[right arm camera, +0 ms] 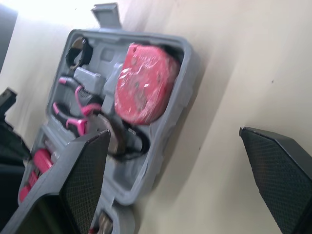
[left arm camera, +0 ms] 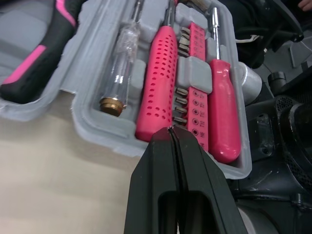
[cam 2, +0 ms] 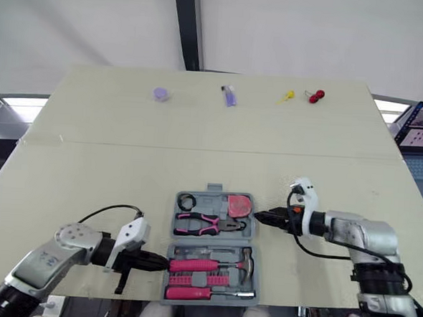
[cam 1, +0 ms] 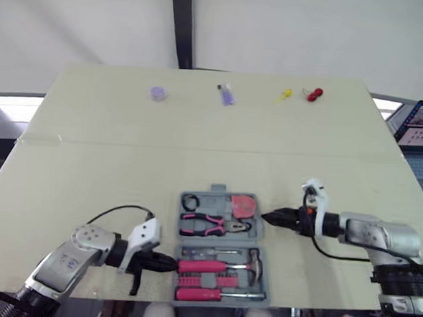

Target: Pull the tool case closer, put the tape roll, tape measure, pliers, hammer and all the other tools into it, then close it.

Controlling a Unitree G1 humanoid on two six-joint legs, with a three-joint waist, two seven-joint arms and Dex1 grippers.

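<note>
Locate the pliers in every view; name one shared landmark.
Left eye view: pliers in the tool case's far half.
Right eye view: pliers, same compartment.
Left wrist view: pliers handle beside the clear screwdriver.
Right wrist view: pliers beside the red tape measure.
Shared landmark: grey tool case.

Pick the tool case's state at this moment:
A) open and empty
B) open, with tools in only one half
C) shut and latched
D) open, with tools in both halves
D: the tool case lies open on the table, with the pliers and tape measure in its far half and the hammer and a screwdriver in its near half.
</note>
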